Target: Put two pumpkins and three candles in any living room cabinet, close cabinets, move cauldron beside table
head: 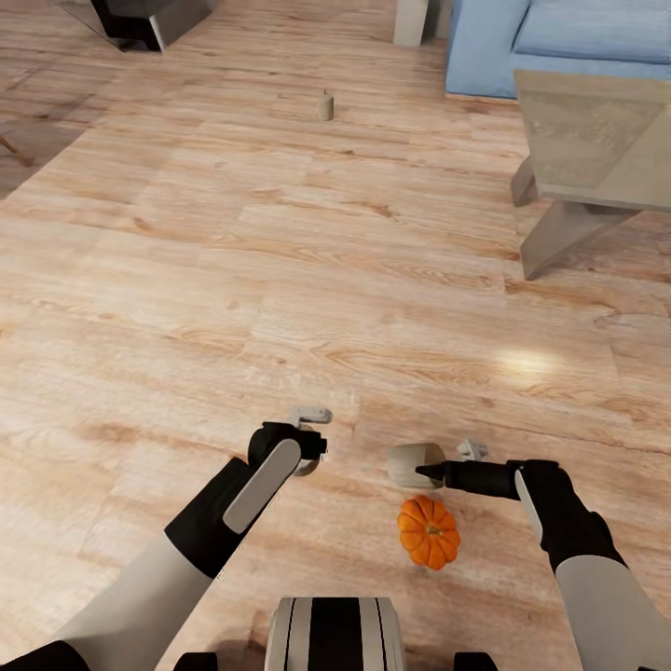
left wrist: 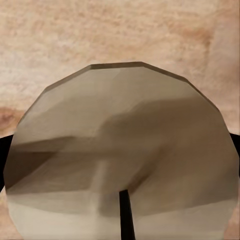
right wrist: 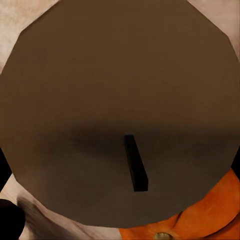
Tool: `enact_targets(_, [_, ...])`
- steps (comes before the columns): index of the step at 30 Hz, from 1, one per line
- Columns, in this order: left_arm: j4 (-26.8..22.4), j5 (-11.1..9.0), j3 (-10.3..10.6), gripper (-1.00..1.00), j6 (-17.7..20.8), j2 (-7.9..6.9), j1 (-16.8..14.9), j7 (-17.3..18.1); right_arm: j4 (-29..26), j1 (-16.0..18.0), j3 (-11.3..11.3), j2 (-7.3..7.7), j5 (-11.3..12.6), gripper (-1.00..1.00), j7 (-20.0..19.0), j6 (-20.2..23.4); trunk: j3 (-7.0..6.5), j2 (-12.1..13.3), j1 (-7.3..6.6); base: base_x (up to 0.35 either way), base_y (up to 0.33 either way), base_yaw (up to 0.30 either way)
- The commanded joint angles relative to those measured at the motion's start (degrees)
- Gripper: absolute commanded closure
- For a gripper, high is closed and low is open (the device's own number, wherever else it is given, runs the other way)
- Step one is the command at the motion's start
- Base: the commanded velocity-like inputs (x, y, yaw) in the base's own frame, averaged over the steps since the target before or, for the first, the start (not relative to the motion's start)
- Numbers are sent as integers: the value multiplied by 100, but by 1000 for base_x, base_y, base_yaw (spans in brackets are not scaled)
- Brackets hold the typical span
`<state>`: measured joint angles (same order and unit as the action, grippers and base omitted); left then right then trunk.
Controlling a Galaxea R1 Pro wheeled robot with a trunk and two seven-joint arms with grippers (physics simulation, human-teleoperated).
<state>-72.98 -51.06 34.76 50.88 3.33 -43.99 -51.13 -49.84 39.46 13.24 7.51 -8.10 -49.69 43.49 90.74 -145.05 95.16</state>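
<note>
Both arms carry a candle: right gripper [head: 424,471] has its fingers closed on one candle [head: 406,464], and the left gripper [head: 308,447] seems clamped on another candle [left wrist: 125,150], though its finger gap is hidden. Pumpkin [head: 429,531] on the floor [head: 280,280] below the right wrist, third candle [head: 324,106] far ahead, coffee table [head: 596,140] to the right. Cabinet out of frame: keep candles level, turn slowly, don't clip the pumpkin.

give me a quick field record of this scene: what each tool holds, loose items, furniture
left tool: shut on a candle
right tool: shut on a second candle
third candle: upright on the floor, far ahead
pumpkin: on the floor just below the right tool
table: ahead right, top bare
sofa: blue, behind the table
</note>
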Motion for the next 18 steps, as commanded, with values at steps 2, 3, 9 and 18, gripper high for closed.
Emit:
enact_targets(2, [-13,-34,-6,100,-14,-67,3,-2,39,1,-3,-3,16,100,7,-7,-22,1,-3,0,0,0])
enact_targets(3, [-13,-57,-11,100,-18,-80,3,1,48,1,-4,-3,20,100,9,-23,-45,3,-5,0,0,0])
enact_targets(9, [56,-136,-343,100,-22,-99,4,29,-6,1,25,16,19,100,12,-92,-177,11,-21,0,0,0])
enact_targets(18, [96,-141,-487,100,6,-127,-10,3,-10,1,30,31,11,100,16,-112,-377,23,-44,0,0,0])
